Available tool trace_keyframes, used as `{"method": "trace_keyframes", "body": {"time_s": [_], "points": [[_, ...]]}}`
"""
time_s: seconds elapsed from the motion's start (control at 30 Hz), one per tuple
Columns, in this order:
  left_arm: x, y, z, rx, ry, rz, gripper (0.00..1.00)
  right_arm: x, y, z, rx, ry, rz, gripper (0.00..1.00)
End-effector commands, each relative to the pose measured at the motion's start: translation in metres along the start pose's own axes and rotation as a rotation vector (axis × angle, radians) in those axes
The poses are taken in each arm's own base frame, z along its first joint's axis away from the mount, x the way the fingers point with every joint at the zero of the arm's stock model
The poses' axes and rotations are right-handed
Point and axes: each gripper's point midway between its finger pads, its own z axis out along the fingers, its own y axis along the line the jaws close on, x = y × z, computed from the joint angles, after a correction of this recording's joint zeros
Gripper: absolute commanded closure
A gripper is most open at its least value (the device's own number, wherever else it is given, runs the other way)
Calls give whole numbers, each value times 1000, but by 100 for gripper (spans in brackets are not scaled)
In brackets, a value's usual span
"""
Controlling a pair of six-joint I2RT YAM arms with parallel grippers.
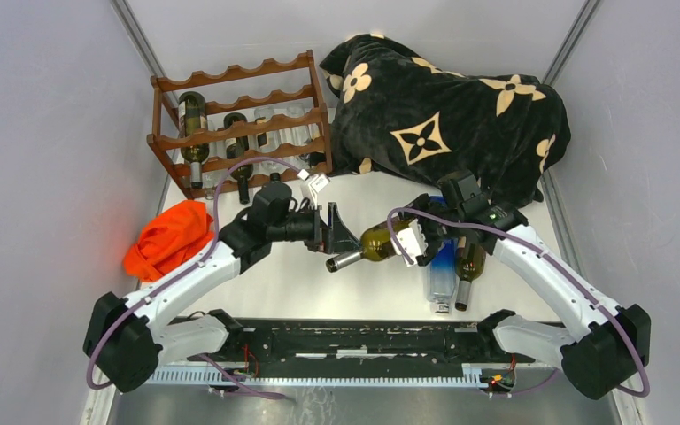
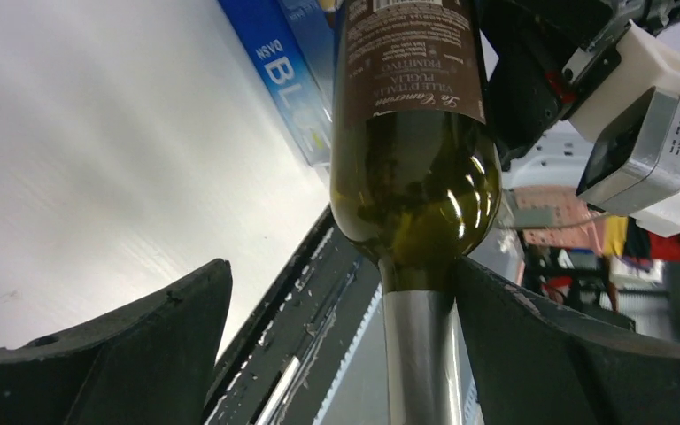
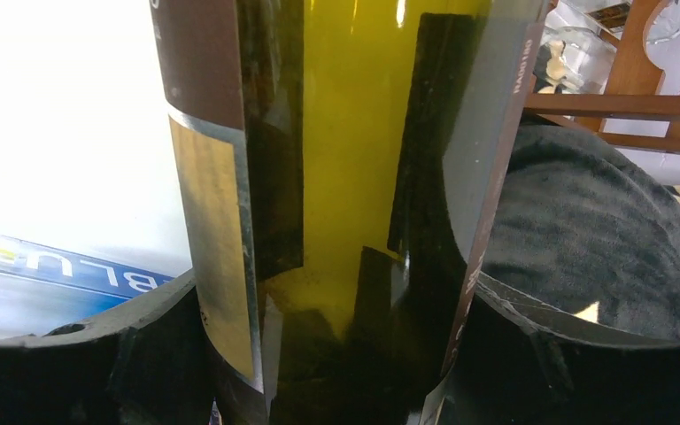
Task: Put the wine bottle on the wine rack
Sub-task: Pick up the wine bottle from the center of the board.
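A green wine bottle (image 1: pixel 376 243) with a brown label hangs level above the table, silver-capped neck pointing left. My right gripper (image 1: pixel 418 239) is shut on its body; in the right wrist view the glass (image 3: pixel 345 177) fills the gap between both fingers (image 3: pixel 336 297). My left gripper (image 1: pixel 345 241) is open beside the neck. In the left wrist view the neck (image 2: pixel 421 354) lies against the right finger (image 2: pixel 540 345), and the left finger (image 2: pixel 142 345) stands well apart. The dark reddish-brown wine rack (image 1: pixel 239 124) stands at the back left with several bottles in it.
A black blanket with tan flowers (image 1: pixel 452 115) is heaped at the back right, next to the rack. An orange cloth (image 1: pixel 170 237) lies at the left. A clear bottle with a blue label (image 1: pixel 441 273) and another green bottle (image 1: pixel 469 266) lie under the right arm.
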Motion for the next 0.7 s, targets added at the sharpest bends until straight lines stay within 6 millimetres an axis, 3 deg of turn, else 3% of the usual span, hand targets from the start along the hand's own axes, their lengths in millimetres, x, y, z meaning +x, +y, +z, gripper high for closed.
{"method": "trace_keyframes", "body": {"time_s": [0.0,0.23,0.47,0.67], "points": [[0,-35,5,194,44,48,2,-19,-43,-16,85,-1,-153,100],[14,-36,27,200,124,47,14,-22,-40,-4,42,27,-169,100],[28,-31,30,200,163,58,17,-17,-55,-9,103,68,-99,100],[31,-22,30,168,159,70,42,-14,-54,-7,113,76,-66,100]]}}
